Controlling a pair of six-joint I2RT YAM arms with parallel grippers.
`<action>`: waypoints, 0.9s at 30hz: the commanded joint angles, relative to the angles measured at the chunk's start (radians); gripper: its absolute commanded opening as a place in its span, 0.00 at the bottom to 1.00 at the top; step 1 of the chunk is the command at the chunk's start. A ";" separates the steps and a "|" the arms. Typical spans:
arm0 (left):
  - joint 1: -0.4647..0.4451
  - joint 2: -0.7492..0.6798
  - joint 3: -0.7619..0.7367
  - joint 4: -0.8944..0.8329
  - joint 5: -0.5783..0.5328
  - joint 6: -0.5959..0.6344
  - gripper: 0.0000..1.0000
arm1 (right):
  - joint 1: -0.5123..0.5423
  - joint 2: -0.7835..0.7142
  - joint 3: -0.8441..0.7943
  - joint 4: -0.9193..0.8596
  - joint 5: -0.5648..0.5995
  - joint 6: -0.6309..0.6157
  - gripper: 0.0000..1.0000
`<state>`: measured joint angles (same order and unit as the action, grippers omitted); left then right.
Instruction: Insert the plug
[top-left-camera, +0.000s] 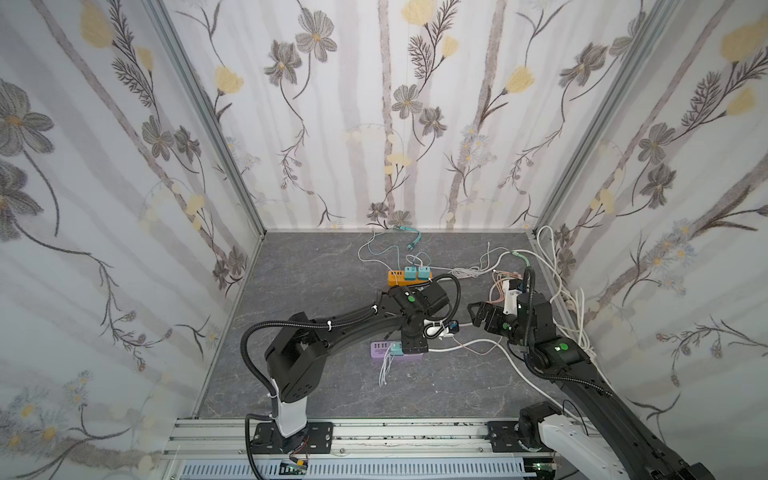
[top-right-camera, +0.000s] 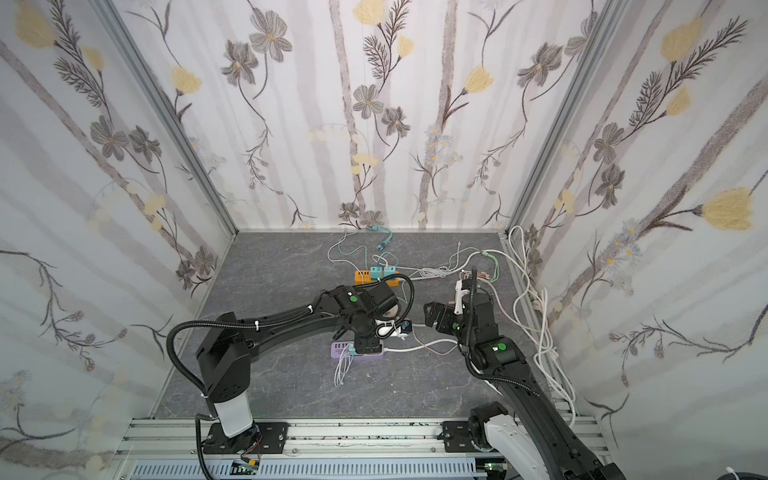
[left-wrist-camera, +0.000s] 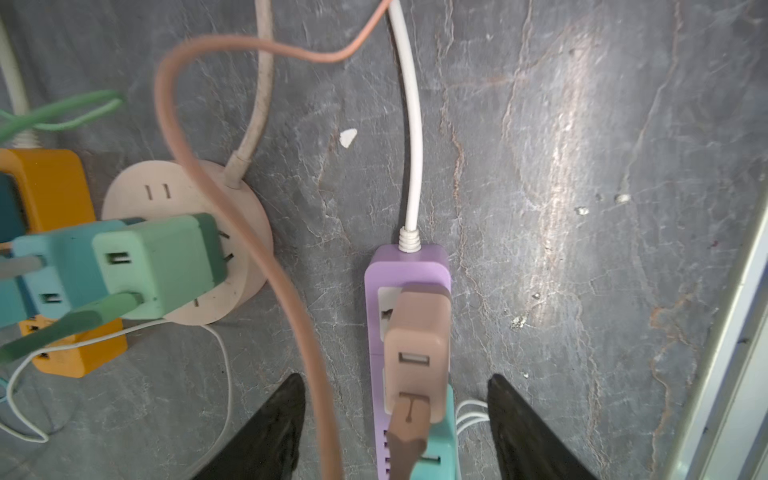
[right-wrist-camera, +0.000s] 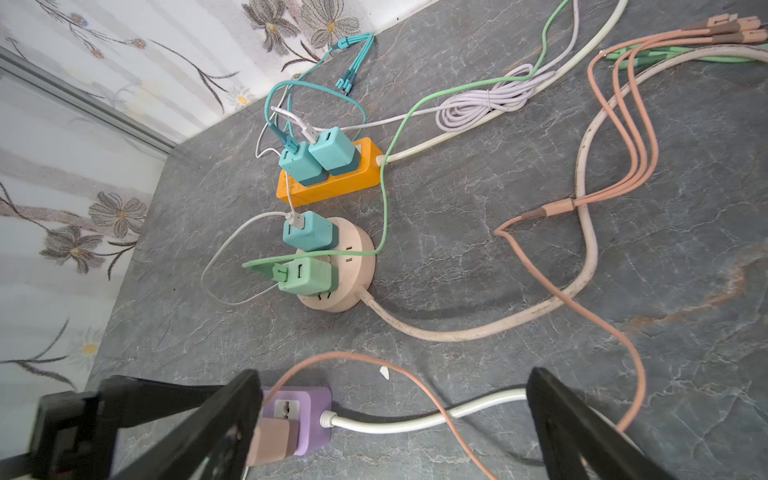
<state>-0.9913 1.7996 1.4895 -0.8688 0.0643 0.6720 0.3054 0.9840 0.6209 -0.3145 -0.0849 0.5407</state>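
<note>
A grey, veined stone-look tabletop (top-left-camera: 332, 395) lies inside an enclosure of floral-papered walls (top-left-camera: 374, 104), strewn with cords and chargers. Near the front middle of it lies the purple power strip (left-wrist-camera: 428, 259) (top-left-camera: 382, 348), seen in both top views just under the left arm's wrist. The tan plug (left-wrist-camera: 417, 332) stands on the strip's socket face near the end where the white cord (left-wrist-camera: 413, 145) enters. Its base sits against the strip and no prongs show, and a brown connector is pushed into its lower USB port. The left gripper (left-wrist-camera: 395, 376) hangs directly over it with its jaws apart. The black fingers (left-wrist-camera: 274, 428) flank the plug with bare table visible on each side, touching neither plug nor strip. A teal adapter (left-wrist-camera: 442, 449) sits on the strip just beside the plug, and a pink cable (left-wrist-camera: 232, 216) loops across the left wrist view. The right gripper (right-wrist-camera: 392, 374) is held near the strip's cord end, jaws spread wide and holding nothing. Farther back stand a round beige socket (right-wrist-camera: 353, 286) carrying a green charger (right-wrist-camera: 305, 276) and a teal one, and behind it an orange power strip (right-wrist-camera: 332, 187) with two teal chargers (right-wrist-camera: 316, 160).
</note>
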 joint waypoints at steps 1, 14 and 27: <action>0.016 -0.061 -0.017 0.023 0.066 -0.040 0.75 | -0.001 -0.022 0.005 0.005 0.094 -0.021 0.99; 0.200 -0.568 -0.443 0.692 -0.022 -0.347 1.00 | -0.032 -0.188 -0.067 0.043 0.483 -0.060 0.99; 0.550 -0.808 -0.769 0.797 -0.757 -0.911 1.00 | -0.382 -0.300 -0.243 0.161 0.483 -0.081 0.99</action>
<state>-0.4927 1.0237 0.7757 -0.0898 -0.4828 -0.0750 -0.0448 0.6880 0.4057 -0.2417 0.3401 0.4690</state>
